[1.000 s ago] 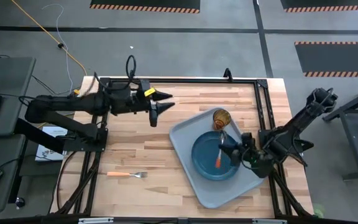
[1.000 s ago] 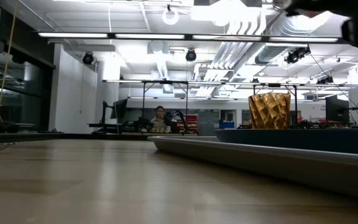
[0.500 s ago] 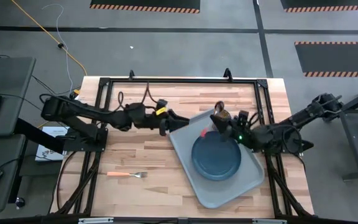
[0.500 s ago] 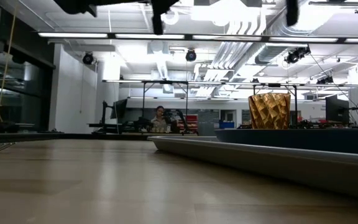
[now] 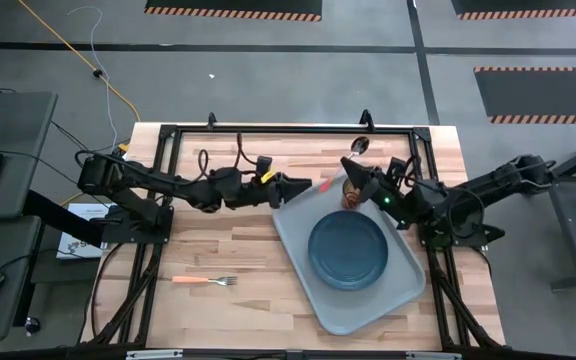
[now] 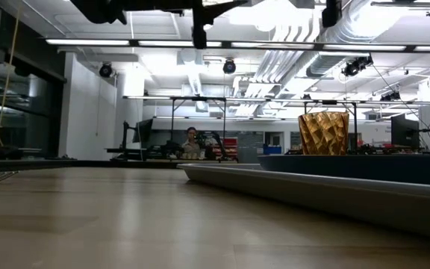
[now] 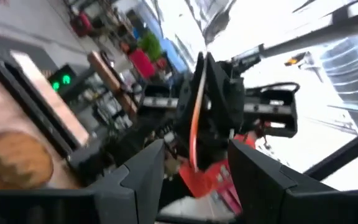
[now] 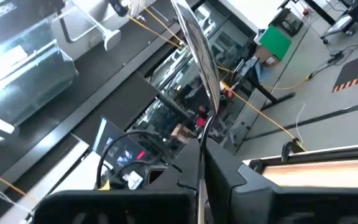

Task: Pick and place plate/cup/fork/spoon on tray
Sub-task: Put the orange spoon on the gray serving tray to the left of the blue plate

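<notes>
Pinches the spoon [image 5: 359,146] at mid-shaft in the right hand [image 5: 354,172], aloft over the far corner of the tray [image 5: 298,240], leaving both ends free: oval silver bowl aimed out past the far rail of the counter [image 5: 218,235], slim orange handle offered toward the other arm. Meets it there with the left hand [image 5: 311,188], fingers [image 7: 145,177] parted just short of the handle's end and not closed on it. By the look of it, a mid-air handover, perhaps to turn the spoon for an easier set-down.

Shows the plate [image 5: 348,250], round, dark blue, raised at the rim, lying in the middle of the pale grey-blue tray, low-walled and round-cornered. Shows the cup [image 6: 323,133], amber, translucent and faceted, upright on the tray's far side just beyond the plate, largely hidden from above by the right hand.

Leaves the fork [image 5: 206,281], silver tines and orange handle, flat on the pale wooden planks of the counter, well apart from the tray on the left arm's side, not yet collected.

Calls for care in the exchange: thin, smooth metal, liable to slip or swivel between hard fingers.
</notes>
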Motion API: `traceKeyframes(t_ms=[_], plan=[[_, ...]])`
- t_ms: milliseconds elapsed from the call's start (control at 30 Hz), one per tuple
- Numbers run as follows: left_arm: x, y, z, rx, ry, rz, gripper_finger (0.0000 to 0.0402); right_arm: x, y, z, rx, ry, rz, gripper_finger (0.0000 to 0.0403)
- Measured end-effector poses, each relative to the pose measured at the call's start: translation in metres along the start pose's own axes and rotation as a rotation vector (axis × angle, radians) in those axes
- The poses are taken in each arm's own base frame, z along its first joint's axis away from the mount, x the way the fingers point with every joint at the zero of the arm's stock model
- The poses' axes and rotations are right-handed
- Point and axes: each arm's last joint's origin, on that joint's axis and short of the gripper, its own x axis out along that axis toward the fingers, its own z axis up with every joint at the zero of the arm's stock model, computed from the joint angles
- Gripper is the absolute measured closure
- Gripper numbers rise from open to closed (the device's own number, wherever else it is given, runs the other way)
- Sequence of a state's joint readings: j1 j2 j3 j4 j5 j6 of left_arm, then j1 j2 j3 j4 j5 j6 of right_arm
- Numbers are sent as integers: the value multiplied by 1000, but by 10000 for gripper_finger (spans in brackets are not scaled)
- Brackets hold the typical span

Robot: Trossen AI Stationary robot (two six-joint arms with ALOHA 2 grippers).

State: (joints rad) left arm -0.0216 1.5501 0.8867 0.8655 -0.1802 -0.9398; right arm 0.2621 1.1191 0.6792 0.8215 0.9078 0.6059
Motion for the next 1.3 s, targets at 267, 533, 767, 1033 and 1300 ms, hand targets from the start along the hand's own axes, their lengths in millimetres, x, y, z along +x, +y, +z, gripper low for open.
traceKeyframes(t_ms=[267, 533, 767, 1033, 1300], plan=[[0, -1, 2, -5, -64, 25, 233, 13, -9, -2, 51, -74, -54, 403], [-1, -1, 2, -15, -81, 31, 233, 35, -1, -12, 57, -90, -23, 403], [-1, -2, 2, -17, -83, 30, 233, 41, 7, -11, -10, -100, -34, 403], [-1, -3, 5, -5, -142, 37, 248, 41, 5, -14, -8, -78, -50, 403], [-1, -4, 5, 0, -147, 35, 272, 44, 3, -13, 18, -86, -56, 403]])
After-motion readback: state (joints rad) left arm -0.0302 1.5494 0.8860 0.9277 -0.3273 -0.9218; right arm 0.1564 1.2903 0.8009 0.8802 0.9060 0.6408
